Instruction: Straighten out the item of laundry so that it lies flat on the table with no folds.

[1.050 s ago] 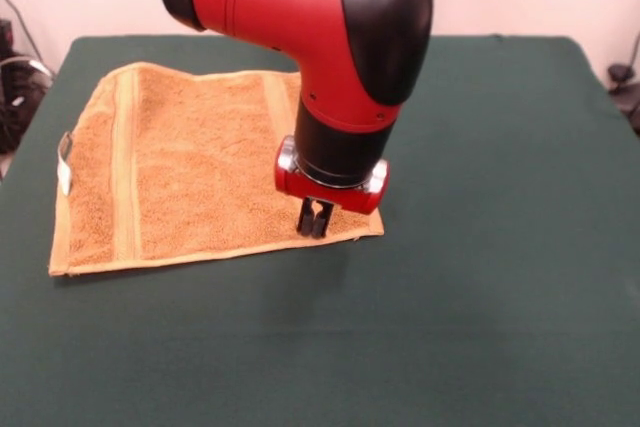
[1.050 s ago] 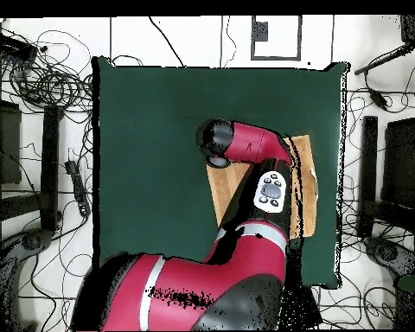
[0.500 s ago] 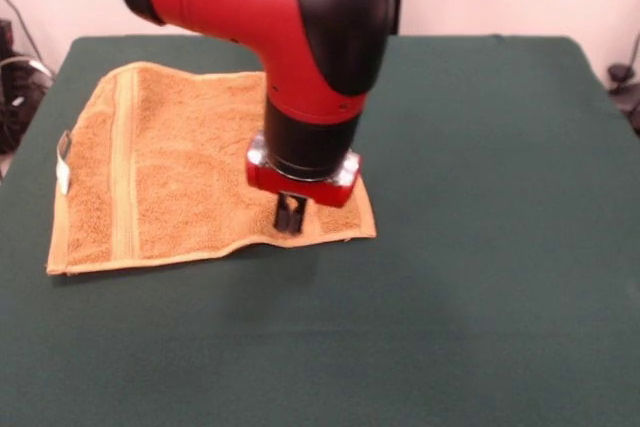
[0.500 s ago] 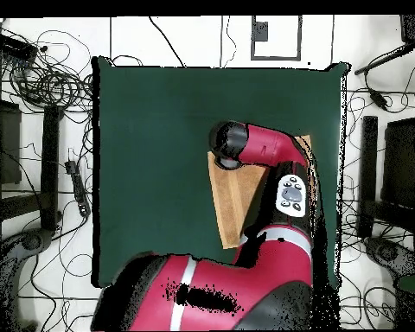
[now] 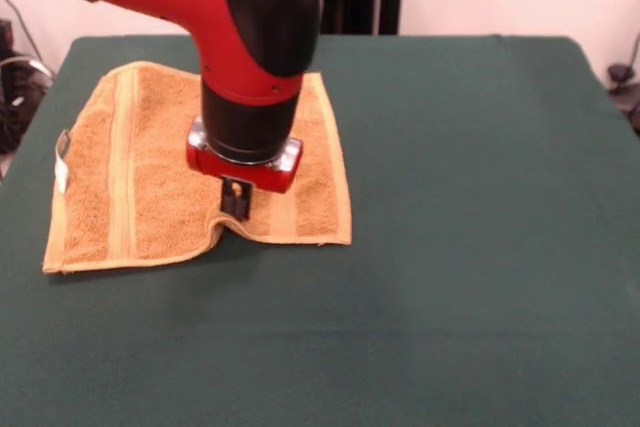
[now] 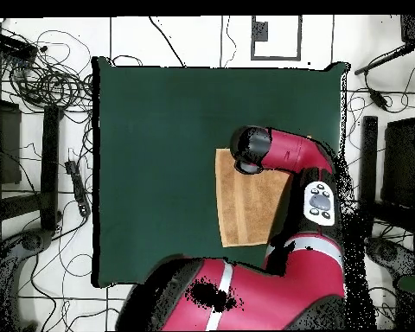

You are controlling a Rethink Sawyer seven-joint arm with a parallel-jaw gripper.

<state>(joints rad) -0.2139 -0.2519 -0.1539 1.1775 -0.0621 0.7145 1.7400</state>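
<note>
**Pincer pinches towel's front edge on green counter**

Front view: The red and black arm (image 5: pixel 215 27) reaches down over an orange-yellow terry towel (image 5: pixel 150 177) spread on the left part of the dark green counter (image 5: pixel 470 247). The pincer (image 5: pixel 235 202) sits low at the towel's near edge, its dark fingers drawn together on a raised ridge of cloth; the edge there lifts off the counter and buckles into a small fold, while the rest lies mostly flat. A woven border band (image 5: pixel 122 162) runs front to back near the towel's left side, and a small white tag (image 5: pixel 63 169) sticks out from the left edge. The towel's right corner (image 5: pixel 340 237) rests on the counter well to the right of the pincer.

Overhead view: The towel (image 6: pixel 245 212) lies on the right part of the counter (image 6: pixel 159 156), its right portion covered by the arm (image 6: pixel 289 156). The arm's body hides the pincer here. Tangled cables (image 6: pixel 51 78) lie on the floor around the counter.
</note>
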